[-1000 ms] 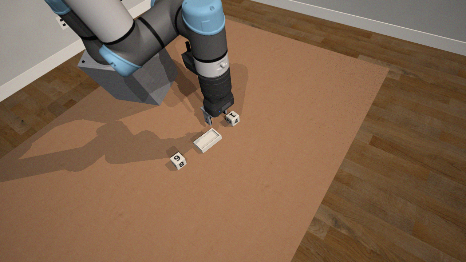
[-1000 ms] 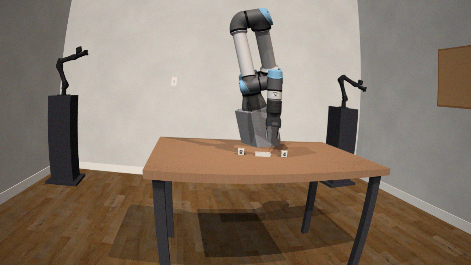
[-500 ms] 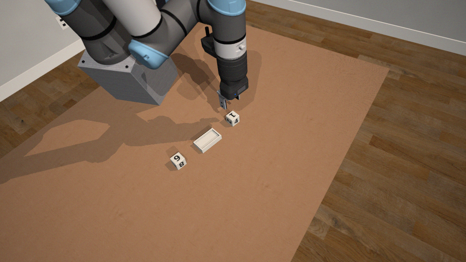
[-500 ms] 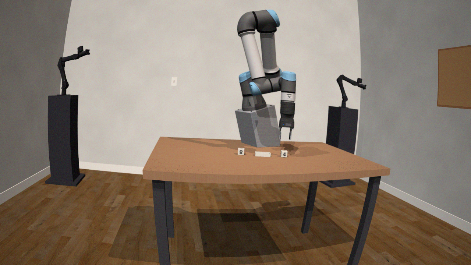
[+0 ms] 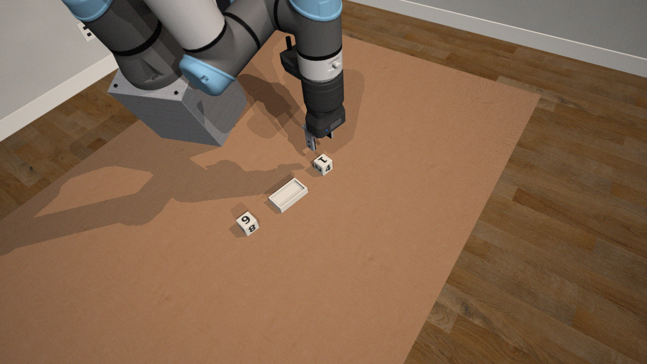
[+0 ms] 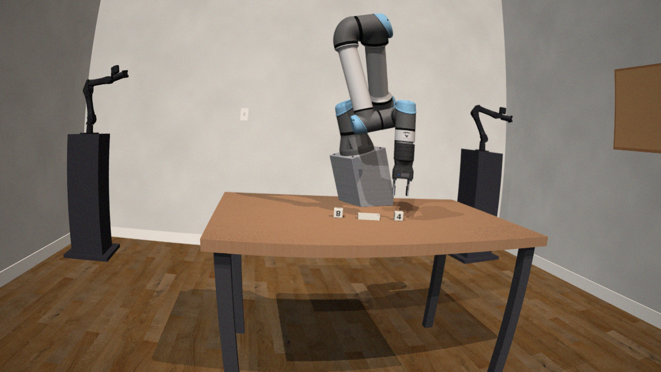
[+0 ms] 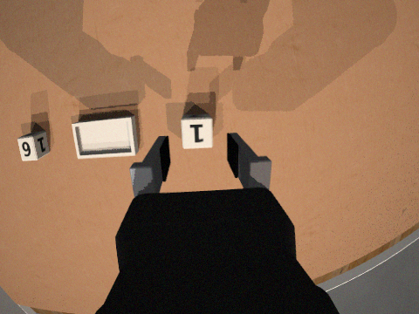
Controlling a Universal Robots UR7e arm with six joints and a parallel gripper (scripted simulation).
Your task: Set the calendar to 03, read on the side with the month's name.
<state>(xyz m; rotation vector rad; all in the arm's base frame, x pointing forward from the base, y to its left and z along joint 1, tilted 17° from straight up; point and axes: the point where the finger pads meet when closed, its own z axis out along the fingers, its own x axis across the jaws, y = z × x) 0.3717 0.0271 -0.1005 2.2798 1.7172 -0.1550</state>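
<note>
In the wrist view, my gripper (image 5: pixel 320 142) (image 6: pixel 400 188) (image 7: pixel 198 147) is spread, nothing between its fingers. The 1-4 cube (image 5: pixel 323 164) (image 6: pixel 398 216) (image 7: pixel 196 133) sits frame centre, just beyond the fingertips, lined up with their gap. Left of it lies the tray (image 5: pixel 282 209) (image 6: pixel 368 216) (image 7: pixel 107 155); at far left, the other cube (image 5: pixel 247 223) (image 6: pixel 338 212) (image 7: pixel 32 146).

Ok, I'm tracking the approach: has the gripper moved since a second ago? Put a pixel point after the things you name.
Yes: in the top view, the gripper (image 5: pixel 322 141) (image 6: pixel 400 194) (image 7: pixel 198 147) has shifted away from the tray (image 5: pixel 274 203) (image 6: pixel 368 216) (image 7: pixel 106 155), back and towards the picture's right.
</note>
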